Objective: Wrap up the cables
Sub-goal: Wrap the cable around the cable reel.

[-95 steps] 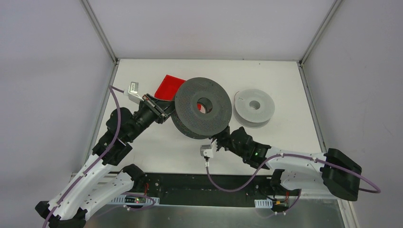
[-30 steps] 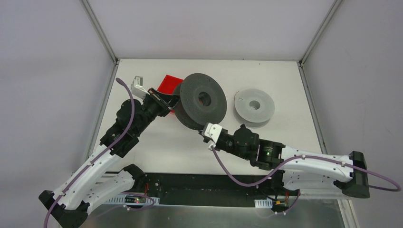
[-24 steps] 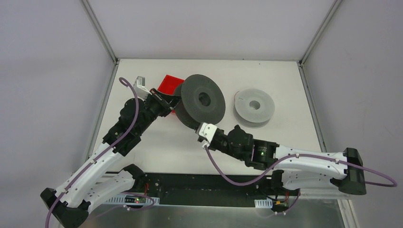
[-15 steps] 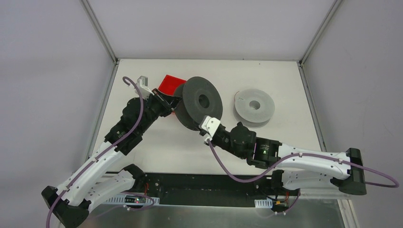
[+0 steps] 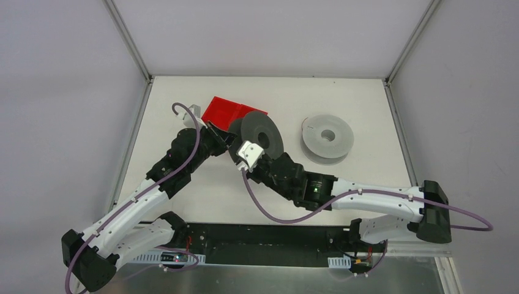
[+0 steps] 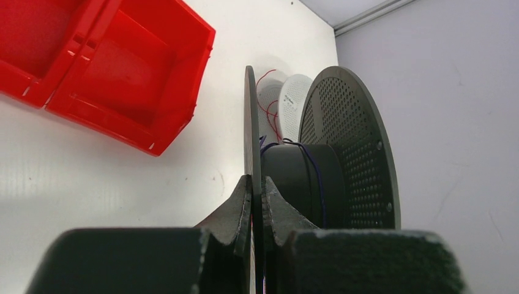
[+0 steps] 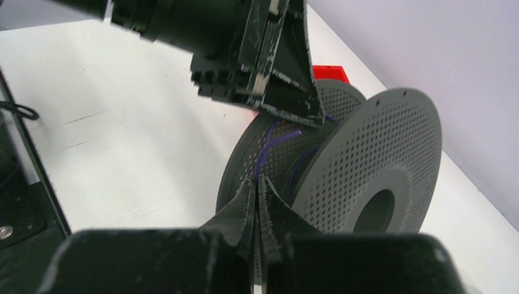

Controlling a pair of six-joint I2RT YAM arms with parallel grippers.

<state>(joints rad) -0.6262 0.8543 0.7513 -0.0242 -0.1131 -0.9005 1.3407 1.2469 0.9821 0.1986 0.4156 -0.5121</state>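
While wire (image 7: 273, 142) curls thin, perforated round spool (image 7: 373, 153)

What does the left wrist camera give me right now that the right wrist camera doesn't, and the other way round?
Left wrist only: the white spool in the background, thin red cables curling against it, and the open insides of the red bins.
Right wrist only: the right gripper shut on a purple cable that runs up from its fingertips, plus the hub hole.
Both: the dark spool, the left gripper clamped on one flange's rim, and dark cable on the hub.
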